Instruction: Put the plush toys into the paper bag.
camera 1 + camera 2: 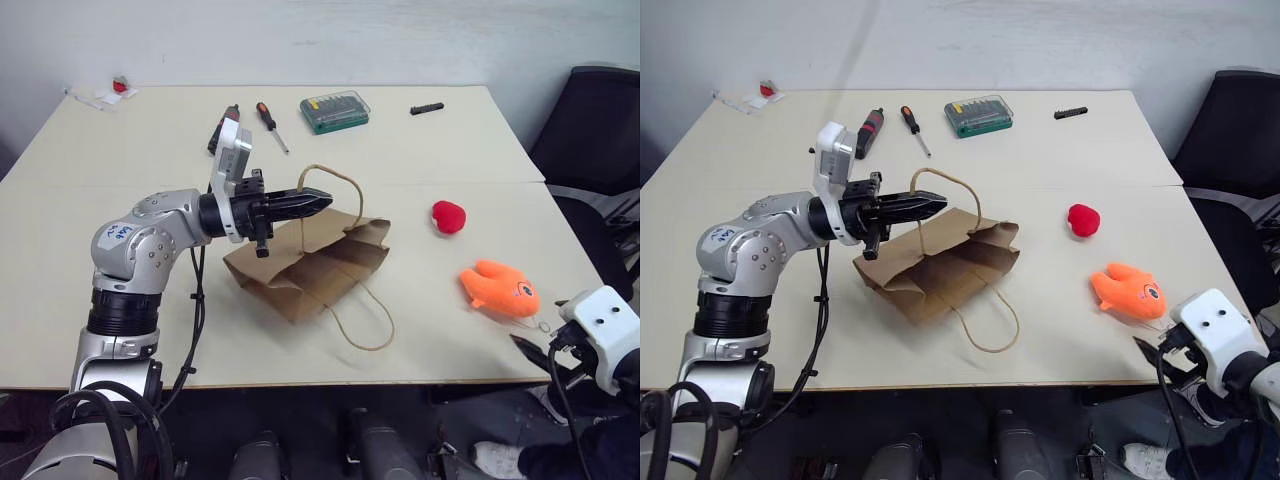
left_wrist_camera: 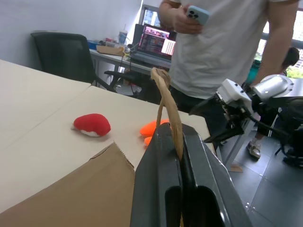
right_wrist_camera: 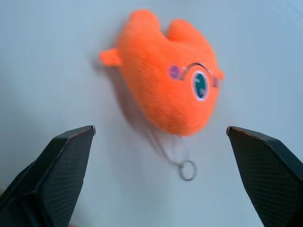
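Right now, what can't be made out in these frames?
- Inside of the bag: its mouth is only partly open in the eye views.
- Fish: half hidden behind the left gripper in the left wrist view.
- Small items at the table's far corner: too small to identify.

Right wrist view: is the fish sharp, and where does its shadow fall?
Right wrist view: the fish is slightly soft at its edges, its ring blurrier; a soft shadow lies along one side of its body, toward the side fin. Left eye view: evenly lit, no glare.
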Available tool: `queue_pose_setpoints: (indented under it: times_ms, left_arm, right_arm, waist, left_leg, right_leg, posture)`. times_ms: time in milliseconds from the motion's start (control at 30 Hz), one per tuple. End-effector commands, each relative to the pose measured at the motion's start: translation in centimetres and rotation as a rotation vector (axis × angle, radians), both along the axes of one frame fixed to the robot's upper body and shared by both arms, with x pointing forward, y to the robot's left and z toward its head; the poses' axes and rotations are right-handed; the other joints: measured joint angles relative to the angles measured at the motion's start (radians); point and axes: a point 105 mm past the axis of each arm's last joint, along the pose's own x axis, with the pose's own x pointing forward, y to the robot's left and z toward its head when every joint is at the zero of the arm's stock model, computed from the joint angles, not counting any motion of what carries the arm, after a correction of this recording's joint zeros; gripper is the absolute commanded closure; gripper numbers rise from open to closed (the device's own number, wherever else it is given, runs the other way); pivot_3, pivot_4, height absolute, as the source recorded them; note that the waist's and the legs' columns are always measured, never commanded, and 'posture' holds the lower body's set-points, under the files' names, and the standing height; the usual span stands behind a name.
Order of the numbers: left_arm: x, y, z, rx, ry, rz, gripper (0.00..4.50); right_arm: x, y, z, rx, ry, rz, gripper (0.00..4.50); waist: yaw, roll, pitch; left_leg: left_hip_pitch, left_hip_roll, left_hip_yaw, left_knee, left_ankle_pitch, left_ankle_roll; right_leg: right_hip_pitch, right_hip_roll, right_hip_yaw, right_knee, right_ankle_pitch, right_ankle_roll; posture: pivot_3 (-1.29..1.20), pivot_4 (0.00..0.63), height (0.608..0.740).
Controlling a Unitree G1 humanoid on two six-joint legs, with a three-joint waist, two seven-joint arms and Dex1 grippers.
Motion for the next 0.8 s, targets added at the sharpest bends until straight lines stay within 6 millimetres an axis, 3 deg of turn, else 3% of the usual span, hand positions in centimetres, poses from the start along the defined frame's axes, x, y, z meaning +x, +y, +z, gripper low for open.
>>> queue_pose_setpoints:
  times_ms: [33, 200, 233, 300, 533, 633, 700, 800]
  left_arm:
    - [-0.2, 0.1, 1.3, -0.010, -0.063, 0.005, 4.50]
    - [-0.1, 0.3, 1.4, -0.009, -0.067, 0.015, 4.50]
    - [-0.1, 0.3, 1.5, -0.011, -0.066, 0.018, 4.50]
    - [0.0, 0.4, 1.5, -0.012, -0.065, 0.022, 4.50]
    - [0.0, 0.4, 1.6, -0.014, -0.070, 0.027, 4.50]
    - [0.1, 0.4, 1.6, -0.015, -0.072, 0.031, 4.50]
    - [0.1, 0.4, 1.7, -0.015, -0.074, 0.031, 4.50]
    - [0.2, 0.3, 1.8, -0.018, -0.078, 0.030, 4.50]
  right_arm:
    - [1.4, -0.2, -0.4, -0.034, -0.045, 0.007, 0.02]
    - [3.0, 0.0, -1.1, -0.037, -0.060, 0.021, 0.02]
    - [3.3, -0.1, -1.2, -0.040, -0.062, 0.018, 0.20]
    - [3.8, 0.0, -1.3, -0.036, -0.069, 0.019, 0.63]
    - [3.9, 0.5, -0.2, -0.033, -0.084, 0.054, 3.09]
    - [3.1, 1.7, 1.2, 0.012, -0.092, 0.129, 4.05]
    - [2.5, 3.5, 2.6, 0.076, -0.100, 0.218, 4.42]
    - [1.7, 6.9, 5.0, 0.171, -0.115, 0.377, 4.44]
  waist:
    - [0.002, 0.000, 0.000]
    - [0.010, 0.001, 0.000]
    - [0.011, 0.001, 0.001]
    - [0.011, 0.001, 0.001]
    - [0.012, 0.001, 0.001]
    - [0.012, 0.001, 0.001]
    - [0.013, 0.002, 0.001]
    - [0.009, 0.002, 0.001]
  left_leg:
    - [0.000, 0.000, 0.000, 0.000, 0.000, 0.000]
    - [-0.001, 0.000, 0.000, 0.000, 0.000, 0.000]
    - [-0.001, 0.000, 0.000, 0.000, 0.000, 0.000]
    - [-0.001, 0.000, 0.000, 0.000, 0.000, 0.000]
    - [-0.001, 0.001, 0.000, 0.000, 0.000, 0.000]
    - [-0.001, 0.001, 0.000, 0.000, 0.000, 0.000]
    - [-0.001, 0.001, 0.000, 0.000, 0.000, 0.000]
    - [0.000, 0.001, 0.001, 0.000, 0.000, 0.000]
  right_leg:
    - [0.000, 0.000, 0.000, 0.000, 0.000, 0.000]
    - [-0.001, 0.000, 0.000, 0.000, 0.000, 0.000]
    - [-0.001, 0.000, 0.000, 0.000, 0.000, 0.000]
    - [-0.001, 0.000, 0.000, 0.000, 0.000, 0.000]
    - [-0.001, 0.000, 0.000, 0.000, 0.000, 0.000]
    - [-0.001, 0.000, 0.000, 0.000, 0.000, 0.000]
    - [-0.001, 0.000, 0.000, 0.000, 0.000, 0.000]
    - [-0.001, 0.000, 0.000, 0.000, 0.000, 0.000]
  posture:
    - [0.00, 0.150, 0.740]
    - [0.00, 0.150, 0.740]
    - [0.00, 0.150, 0.740]
    - [0.00, 0.150, 0.740]
    - [0.00, 0.150, 0.740]
    - [0.00, 0.150, 0.740]
    - [0.00, 0.150, 0.740]
    - [0.00, 0.150, 0.740]
